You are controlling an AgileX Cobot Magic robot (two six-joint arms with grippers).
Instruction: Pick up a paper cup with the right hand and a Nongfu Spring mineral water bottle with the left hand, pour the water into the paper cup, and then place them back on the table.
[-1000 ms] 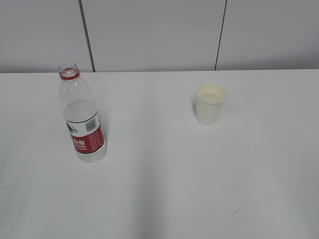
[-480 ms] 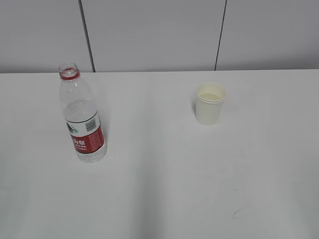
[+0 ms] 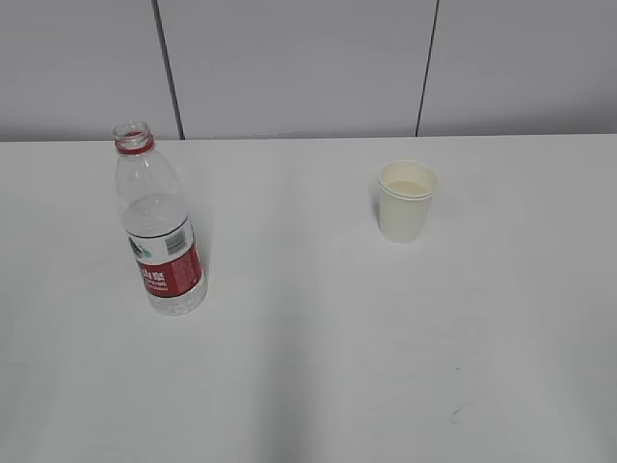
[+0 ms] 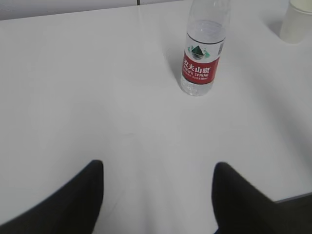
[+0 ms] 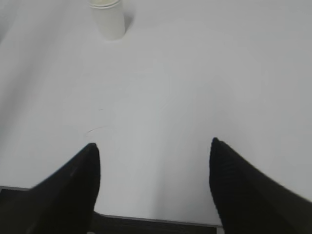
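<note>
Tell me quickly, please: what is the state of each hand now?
Left hand: open, holding nothing; the bottle stands ahead of it.
Right hand: open, holding nothing; the paper cup stands ahead of it.

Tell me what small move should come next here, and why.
Probably both arms should advance toward their targets. The left gripper and right gripper stand open and empty near the table edge, while the bottle and paper cup stand upright, untouched, farther ahead.
</note>
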